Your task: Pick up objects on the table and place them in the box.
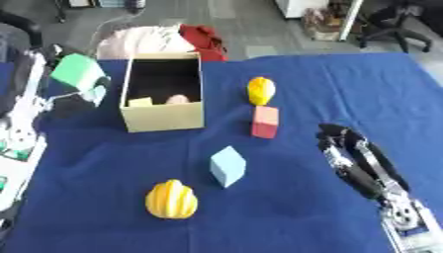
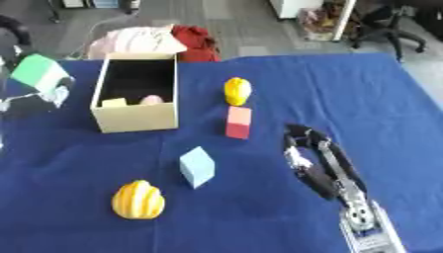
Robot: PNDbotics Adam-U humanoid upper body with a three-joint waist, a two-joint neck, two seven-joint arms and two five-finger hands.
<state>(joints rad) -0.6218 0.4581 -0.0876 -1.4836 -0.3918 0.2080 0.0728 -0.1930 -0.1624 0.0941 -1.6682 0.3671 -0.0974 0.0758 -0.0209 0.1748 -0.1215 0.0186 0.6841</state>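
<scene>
One box (image 1: pixel 164 116) is seen near the table's (image 1: pixel 346 89) far left. Two blocks are counted toward the middle of the table: a red one (image 1: pixel 266 122) and a light blue one (image 1: pixel 228 166). Two yellow ridged objects are counted, one (image 1: pixel 171 199) toward the near edge and one (image 1: pixel 261 90) farther back. One green block (image 1: pixel 76 70) is held at the left edge. Two small items, one yellow (image 1: pixel 140 102) and one pink (image 1: pixel 177 99), are made out inside the box.
</scene>
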